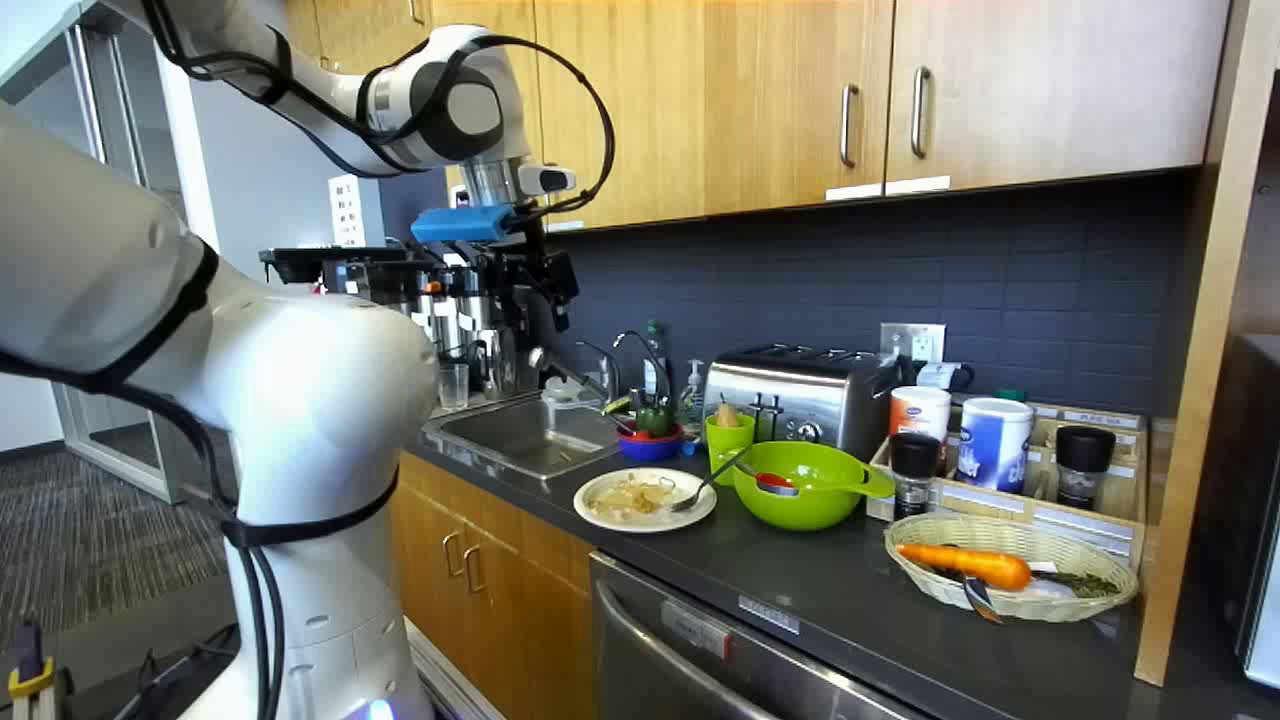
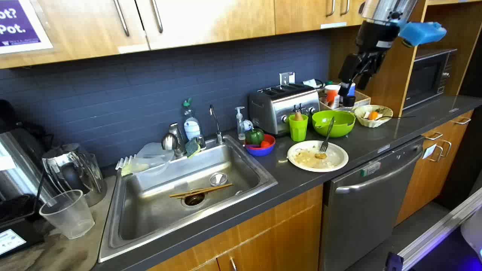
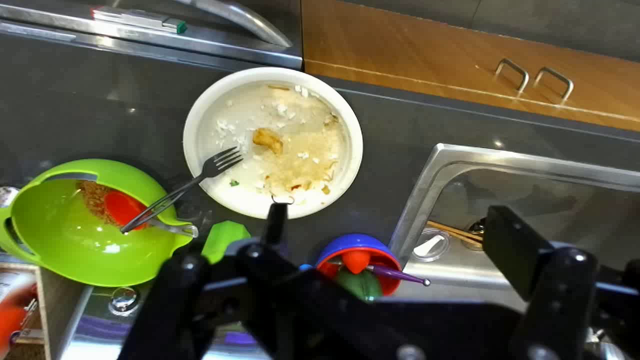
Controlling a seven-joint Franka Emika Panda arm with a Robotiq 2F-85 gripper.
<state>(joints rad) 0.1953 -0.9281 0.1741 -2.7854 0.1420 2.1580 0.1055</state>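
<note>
My gripper (image 3: 391,225) is open and empty, high above the counter; it also shows in both exterior views (image 1: 552,290) (image 2: 353,86). Below it in the wrist view is a white plate (image 3: 312,145) with food scraps. A dark fork (image 3: 187,187) rests with its tines on the plate and its handle over a green bowl (image 3: 95,245). That bowl holds brown bits and a red spoon (image 3: 122,207). A blue-and-red bowl (image 3: 352,242) holds a green pepper (image 3: 357,284), a red item and a purple-handled utensil (image 3: 397,273). A green cup (image 2: 298,128) stands beside the toaster.
A metal sink (image 2: 188,169) holds chopsticks (image 2: 201,191). A toaster (image 2: 286,105) stands against the wall. A wicker basket (image 1: 1010,530) holds a carrot (image 1: 965,565). A wooden tray (image 1: 1110,480) holds canisters. Cabinets (image 1: 700,110) hang over the counter. A clear cup (image 2: 67,214) stands beside the sink.
</note>
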